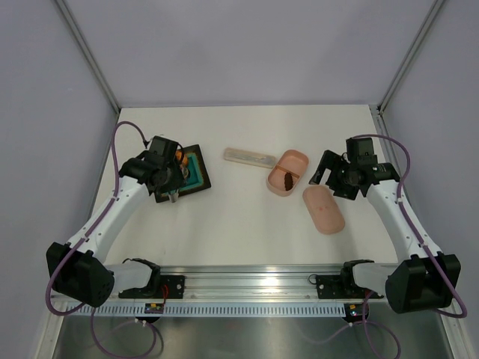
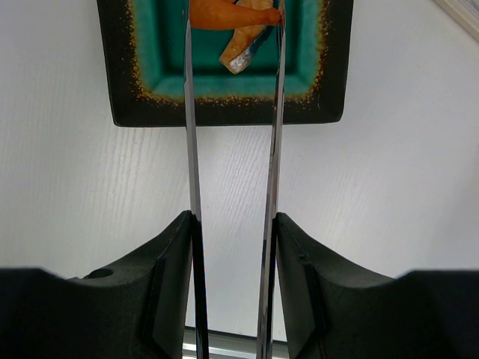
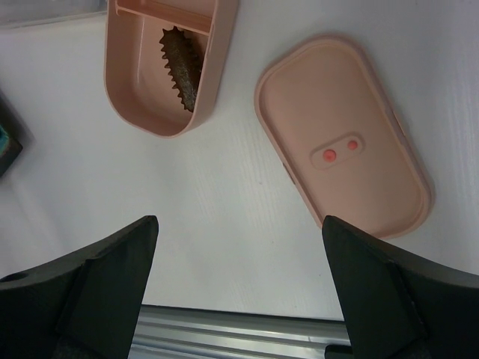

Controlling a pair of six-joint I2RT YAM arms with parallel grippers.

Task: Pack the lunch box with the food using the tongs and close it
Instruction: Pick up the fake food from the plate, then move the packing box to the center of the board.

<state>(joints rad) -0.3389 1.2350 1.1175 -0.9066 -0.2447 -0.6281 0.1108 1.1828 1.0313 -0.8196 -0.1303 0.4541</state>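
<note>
My left gripper is shut on the silvery tongs, one finger pressing on each arm. The tongs' two arms reach forward over the dark tray with the teal mat. An orange piece of food spans the gap between the tips and touches both. A second, paler tan piece lies just below it. The pink lunch box stands open with a dark brown ridged piece inside. Its lid lies beside it, red spots up. My right gripper hangs open above the table near both.
A slim pale rectangular case lies left of the lunch box. The tray sits at the left, under my left gripper. The lid lies nearer the front rail, and grey walls close in the table.
</note>
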